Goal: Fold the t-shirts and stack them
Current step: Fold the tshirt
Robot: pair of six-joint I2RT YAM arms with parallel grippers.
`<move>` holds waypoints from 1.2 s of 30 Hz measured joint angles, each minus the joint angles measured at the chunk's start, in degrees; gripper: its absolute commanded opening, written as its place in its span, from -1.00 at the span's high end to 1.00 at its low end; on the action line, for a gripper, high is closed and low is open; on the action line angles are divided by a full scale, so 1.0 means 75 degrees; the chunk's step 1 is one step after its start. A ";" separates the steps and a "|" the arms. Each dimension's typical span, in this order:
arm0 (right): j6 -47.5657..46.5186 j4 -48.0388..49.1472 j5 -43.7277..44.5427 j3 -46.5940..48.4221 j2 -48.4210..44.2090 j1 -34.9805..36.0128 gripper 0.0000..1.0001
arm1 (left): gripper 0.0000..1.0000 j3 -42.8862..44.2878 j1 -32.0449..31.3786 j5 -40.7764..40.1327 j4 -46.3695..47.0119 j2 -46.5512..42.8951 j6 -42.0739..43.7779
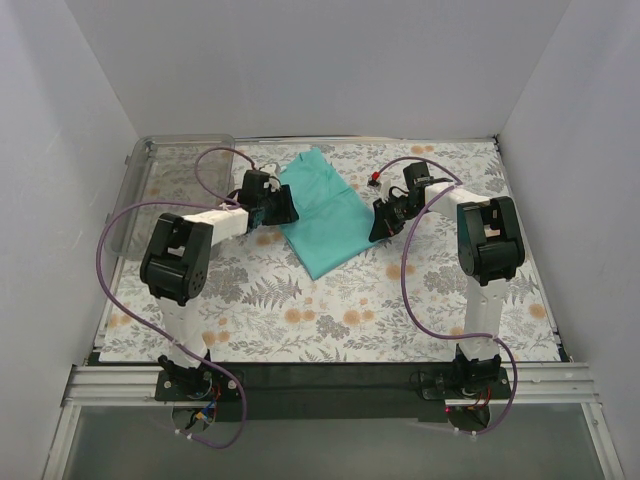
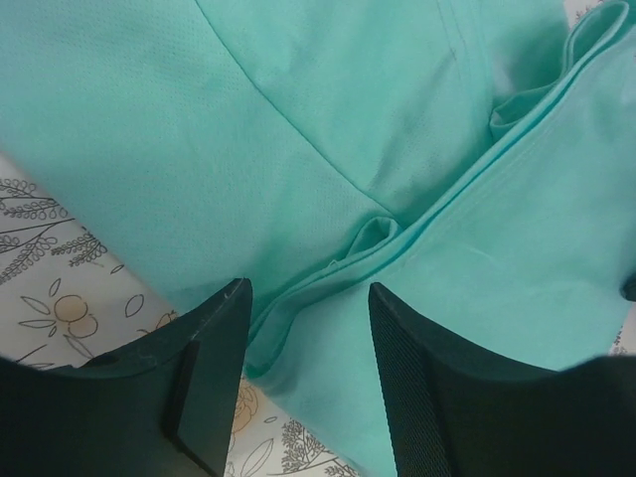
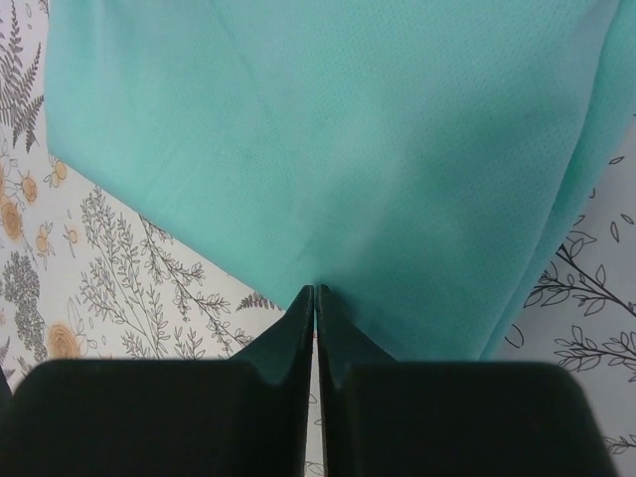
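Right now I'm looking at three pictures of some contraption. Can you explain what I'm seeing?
These are two black-and-white robot arms, left and right, bolted at the near edge of a table with a flower-patterned cover. The wide picture looks down from above and behind them. The two close-ups come from a camera on each wrist, showing that hand's black fingers. A plain teal-green fabric t-shirt lies partly folded mid-table, and a clear plastic bin sits far left. The left hand is open above a folded edge of the shirt. The right hand is shut, tips at the shirt's edge; whether it pinches cloth I cannot tell.
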 measured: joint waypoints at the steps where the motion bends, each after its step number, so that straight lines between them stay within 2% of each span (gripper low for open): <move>1: -0.0015 0.0000 0.0000 0.0000 -0.0009 -0.0003 0.80 | 0.01 -0.0006 0.0000 -0.0029 0.0003 -0.0047 0.0105; 4: -0.0192 -0.0006 0.0041 -0.0020 -0.0157 -0.0003 0.71 | -0.09 -0.0303 -0.0009 -0.0003 0.0169 -0.0571 0.0554; 10: -0.0793 -0.0052 0.0105 -0.0344 -0.1585 -0.0093 0.39 | -0.28 -0.1661 -0.0289 0.0749 0.0702 -0.3450 0.1781; 14: -0.1384 0.0006 0.0070 -0.0720 -0.2873 -0.0358 0.11 | -0.29 -0.2398 -0.1183 0.1233 0.1113 -0.4843 0.2728; 15: -0.1597 0.0041 0.0061 -0.0912 -0.3214 -0.0440 -0.06 | -0.26 -0.2559 -0.1515 0.1241 0.1134 -0.4945 0.2932; 19: -0.2943 0.0087 -0.0044 -0.2314 -0.4497 -0.0653 -0.26 | -0.25 -0.3069 -0.2530 0.1166 0.0813 -0.4514 0.3430; 24: -0.4479 -0.0163 -0.0408 -0.3614 -0.5100 -0.0632 -0.27 | -0.24 -0.3684 -0.2873 0.0586 0.0189 -0.4124 0.3818; 28: -0.4978 -0.0219 -0.0644 -0.3684 -0.5100 -0.0641 -0.26 | -0.22 -0.3634 -0.3028 0.0117 0.0131 -0.3771 0.3969; 36: -0.5062 -0.0195 -0.0816 -0.3643 -0.4957 -0.0676 -0.25 | -0.15 -0.2891 -0.3264 -0.0822 0.0009 -0.2390 0.4121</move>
